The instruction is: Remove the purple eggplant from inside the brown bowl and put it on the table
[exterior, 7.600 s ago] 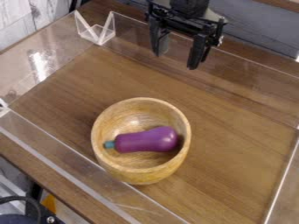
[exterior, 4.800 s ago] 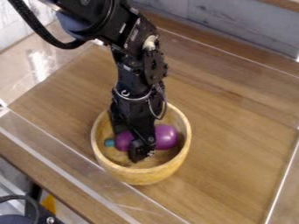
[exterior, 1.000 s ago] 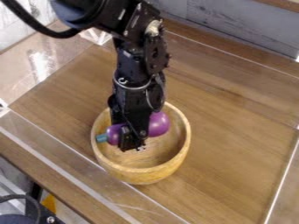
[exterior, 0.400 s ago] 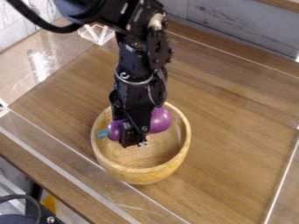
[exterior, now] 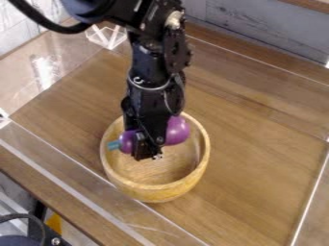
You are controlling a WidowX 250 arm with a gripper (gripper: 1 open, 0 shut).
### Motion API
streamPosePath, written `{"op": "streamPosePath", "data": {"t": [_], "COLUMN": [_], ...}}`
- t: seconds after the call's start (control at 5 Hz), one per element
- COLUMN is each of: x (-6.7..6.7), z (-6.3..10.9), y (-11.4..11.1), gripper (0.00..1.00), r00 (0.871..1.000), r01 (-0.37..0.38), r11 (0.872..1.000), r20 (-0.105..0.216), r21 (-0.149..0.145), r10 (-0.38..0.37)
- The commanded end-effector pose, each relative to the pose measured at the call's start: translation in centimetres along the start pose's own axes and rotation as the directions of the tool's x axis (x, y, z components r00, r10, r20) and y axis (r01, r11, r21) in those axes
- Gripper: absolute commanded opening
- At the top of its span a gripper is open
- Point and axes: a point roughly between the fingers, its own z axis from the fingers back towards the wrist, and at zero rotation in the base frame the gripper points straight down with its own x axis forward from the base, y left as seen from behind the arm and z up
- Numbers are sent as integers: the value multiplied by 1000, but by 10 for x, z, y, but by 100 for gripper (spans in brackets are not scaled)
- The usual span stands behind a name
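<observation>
Jaws clamped on purple eggplant [exterior: 176,132], above brown bowl [exterior: 156,180], no legible writing

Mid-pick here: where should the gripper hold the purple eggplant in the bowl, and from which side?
Across its plump middle, from straight above. The purple eggplant lies lengthwise in the brown bowl, whose thick walls block side approaches. The gripper is already shut there, pointing down.

The glossy purple eggplant [exterior: 175,131] sits crosswise between the pincer's [exterior: 146,144] closed fingers, its teal stem end poking out left, held over the round wooden bowl [exterior: 156,177] directly below, on the table [exterior: 257,125].
</observation>
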Motion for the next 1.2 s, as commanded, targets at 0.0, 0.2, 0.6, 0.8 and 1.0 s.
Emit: {"op": "streamPosePath", "data": {"t": [0.0, 0.2, 0.6, 0.8, 1.0], "x": [9, 9, 7, 6, 6], "z": [17, 19, 24, 27, 29], "y": [8, 8, 8, 8, 9], "gripper": [0, 0, 0, 0, 0], "r00": [999, 999, 998, 998, 998], "r01": [0, 2, -8, -13, -17], "r11": [999, 999, 999, 999, 999], "r20": [53, 51, 58, 62, 64], "r21": [44, 44, 42, 43, 43], "r10": [-2, -4, 5, 10, 14]}}
